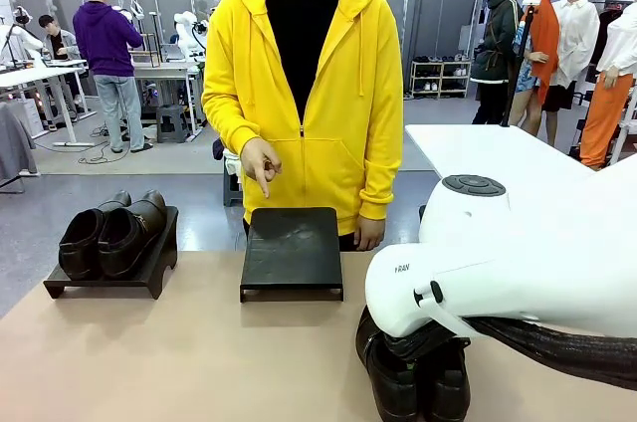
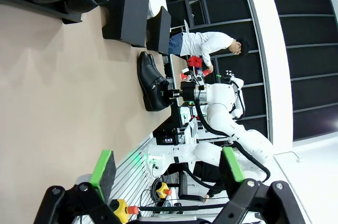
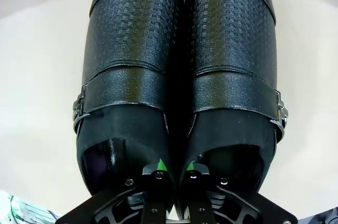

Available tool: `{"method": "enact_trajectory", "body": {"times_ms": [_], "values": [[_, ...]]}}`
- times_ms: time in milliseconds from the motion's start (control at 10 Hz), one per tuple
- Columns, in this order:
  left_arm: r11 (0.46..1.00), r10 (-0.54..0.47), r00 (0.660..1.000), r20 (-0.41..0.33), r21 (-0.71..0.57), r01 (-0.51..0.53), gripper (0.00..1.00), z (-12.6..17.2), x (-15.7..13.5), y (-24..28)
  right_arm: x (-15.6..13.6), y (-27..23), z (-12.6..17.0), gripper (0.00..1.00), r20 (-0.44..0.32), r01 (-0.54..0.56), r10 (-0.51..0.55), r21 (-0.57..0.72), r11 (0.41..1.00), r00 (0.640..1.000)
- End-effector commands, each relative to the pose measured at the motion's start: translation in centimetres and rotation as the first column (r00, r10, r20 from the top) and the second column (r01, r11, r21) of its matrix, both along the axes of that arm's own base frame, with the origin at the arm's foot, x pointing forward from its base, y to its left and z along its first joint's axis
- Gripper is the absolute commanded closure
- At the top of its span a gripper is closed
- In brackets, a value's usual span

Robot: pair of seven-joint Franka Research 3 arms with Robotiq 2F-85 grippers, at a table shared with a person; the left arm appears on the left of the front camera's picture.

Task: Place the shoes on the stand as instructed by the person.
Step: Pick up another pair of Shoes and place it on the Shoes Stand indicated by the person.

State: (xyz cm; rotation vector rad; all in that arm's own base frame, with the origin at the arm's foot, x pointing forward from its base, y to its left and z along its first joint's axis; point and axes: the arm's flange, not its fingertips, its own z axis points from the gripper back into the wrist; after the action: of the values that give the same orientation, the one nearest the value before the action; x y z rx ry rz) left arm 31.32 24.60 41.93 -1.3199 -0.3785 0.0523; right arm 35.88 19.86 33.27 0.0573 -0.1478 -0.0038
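I count four shoes in two pairs, three stands, and one person across the desk [image 1: 179,352] from me.

My right jaws are clamped together on the buckled shoes [image 1: 413,377], the black pair at the near edge of the desk, right of the middle. In my right wrist view the two shoes lie side by side and touching, toes pointing away, the left one [image 3: 127,76] and the right one [image 3: 232,76] each with one strap and one buckle [image 3: 79,109] on its outer side. One finger goes into each shoe's opening, and the two green pads [image 3: 160,165] pinch the two inner walls between them. My right arm [image 1: 518,253] covers the toes from the front. I cannot tell whether the soles touch the desk.

My left jaws stand wide apart with nothing between them, two green pads [image 2: 105,171] showing, well away from the buckled pair [image 2: 150,81].

The other pair, the dark brown-black shoes [image 1: 105,233], sits together on the left stand [image 1: 149,268], toes away from me. The middle stand [image 1: 291,248] is bare.

The person [image 1: 304,74] in the yellow hoodie stands right behind the middle stand. Their right hand [image 1: 261,163] points one finger down at it; their left hand [image 1: 370,233] hangs at the far edge of the desk.
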Motion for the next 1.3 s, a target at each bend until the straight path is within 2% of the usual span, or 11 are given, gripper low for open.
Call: {"method": "enact_trajectory", "body": {"times_ms": [0,100,400,700,900,1100,1200], "values": [[1.0,-0.003,1.0,0.011,0.011,0.003,0.0,0.1,-0.3,-0.2,0.0,0.0,0.0,1.0,-0.001,-0.007,0.007,-0.004,1.0,1.0],[1.0,-0.003,1.0,0.011,0.011,0.003,0.0,0.1,-0.3,-0.2,0.0,0.0,0.0,0.92,0.0,0.0,0.0,0.0,1.0,1.0],[1.0,-0.003,1.0,0.011,0.011,0.003,0.0,0.1,-0.3,-0.2,-0.8,-0.9,8.3,0.93,0.096,-0.034,0.031,0.021,0.999,0.995],[1.0,-0.003,1.0,0.011,0.011,0.003,0.0,0.1,-0.3,-0.2,2.2,0.4,14.5,0.93,0.196,-0.057,0.063,-0.039,0.998,0.979],[1.0,-0.003,1.0,0.011,0.011,0.003,0.0,0.1,-0.3,-0.2,4.8,3.9,17.9,0.93,0.252,-0.117,0.137,-0.09,0.989,0.958],[1.0,-0.003,1.0,0.011,0.011,0.003,0.0,0.1,-0.3,-0.2,7.5,8.0,20.1,0.93,0.289,-0.14,0.165,-0.106,0.985,0.943],[1.0,-0.003,1.0,0.011,0.011,0.003,0.0,0.1,-0.3,-0.2,9.1,10.1,20.5,0.93,0.302,-0.111,0.136,-0.099,0.989,0.943]]}}
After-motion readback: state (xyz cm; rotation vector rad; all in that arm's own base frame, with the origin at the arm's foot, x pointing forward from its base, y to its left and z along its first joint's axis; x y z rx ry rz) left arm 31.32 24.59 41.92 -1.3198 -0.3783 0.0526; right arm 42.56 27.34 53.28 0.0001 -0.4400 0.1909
